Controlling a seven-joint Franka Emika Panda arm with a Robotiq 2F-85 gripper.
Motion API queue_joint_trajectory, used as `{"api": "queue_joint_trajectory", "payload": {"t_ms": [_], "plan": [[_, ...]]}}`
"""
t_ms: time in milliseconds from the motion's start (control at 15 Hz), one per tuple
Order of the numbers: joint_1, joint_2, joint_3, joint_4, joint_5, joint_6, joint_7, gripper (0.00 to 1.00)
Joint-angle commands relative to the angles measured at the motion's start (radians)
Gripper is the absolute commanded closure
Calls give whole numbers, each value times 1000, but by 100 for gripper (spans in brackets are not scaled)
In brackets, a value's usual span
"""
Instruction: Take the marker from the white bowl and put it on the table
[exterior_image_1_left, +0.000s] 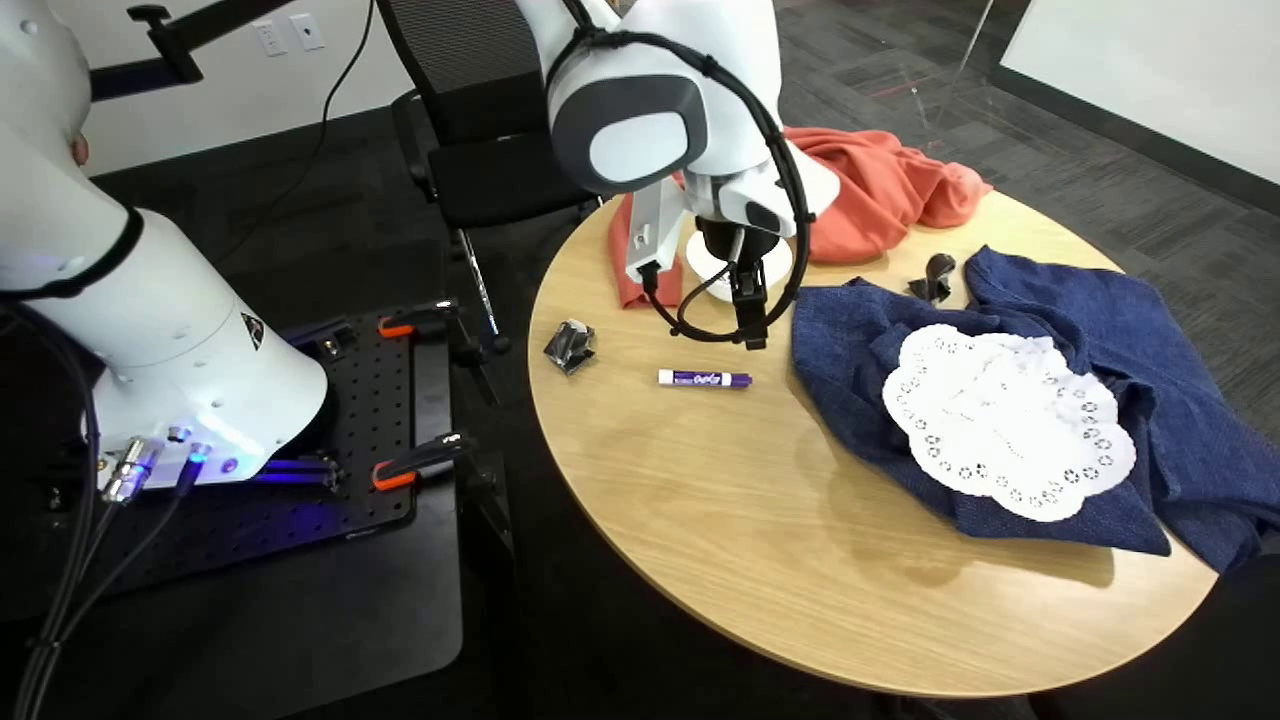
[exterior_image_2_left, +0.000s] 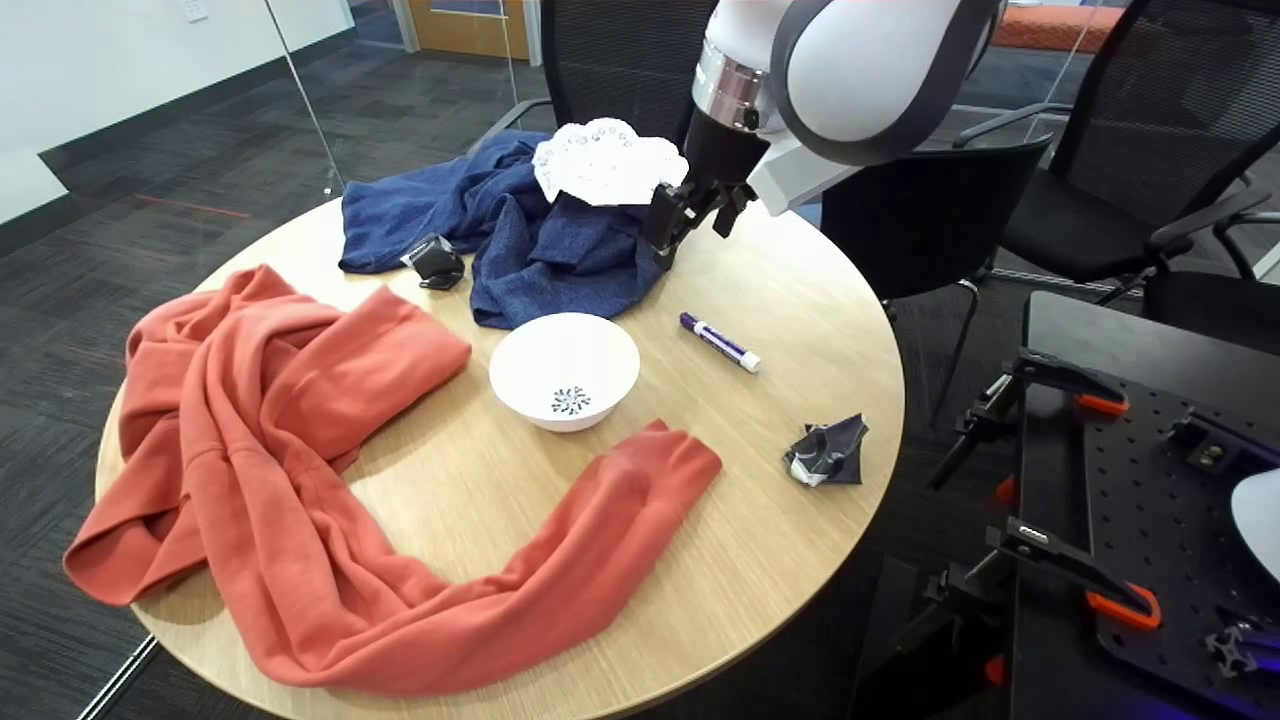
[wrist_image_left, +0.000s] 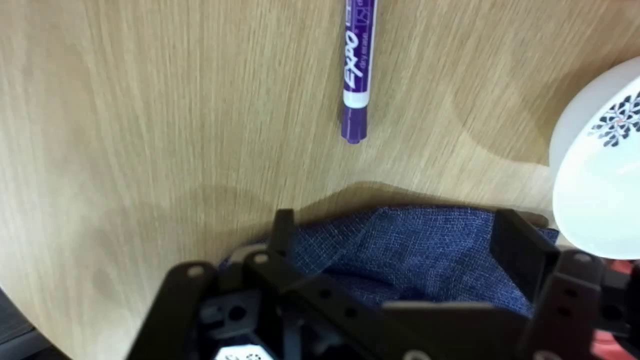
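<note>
1. As an exterior view shows, with all sides taken from it, the slim purple-and-white plastic dry-erase marker (exterior_image_1_left: 705, 379) lies flat on the left part of the round, light-tan wooden table (exterior_image_1_left: 700, 520), purple cap to the right.
2. It should handle as light and stiff; I expect a smooth, slippery barrel, hard to damage but ready to roll if nudged.
3. For any lift, I would take hold across the printed middle of the barrel, jaws square to its length, and spare the cap, which might pull off.
4. On the marker's far side, apart from it, stands the small, round, hard white bowl (exterior_image_1_left: 702, 262), perhaps ceramic. With the marker outside it and on the wood, I judge the placing done; backing away seems all that remains.
5. In the wrist view the black two-fingered gripper (wrist_image_left: 392, 225) has its jaws wide apart, gripping nothing. It hangs beyond the cap end, well above the table.
6. To the right lies rumpled navy denim cloth (exterior_image_1_left: 1130, 340), bearing a scalloped white lace doily (exterior_image_1_left: 1010, 420); a low departure could snag the denim's folds.
7. Farther out, a crumpled, shiny black wrapper (exterior_image_1_left: 571, 346) sits to the left, and soft coral-red fabric (exterior_image_1_left: 870, 190) spreads at the far side.
</note>
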Motion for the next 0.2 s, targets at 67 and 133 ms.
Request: {"api": "queue_joint_trajectory", "payload": {"t_ms": [67,133], "plan": [[-3,-18,2,-12,-11,4,5,0],[-2,-22,2,-15,-12,5,5,0]]}}
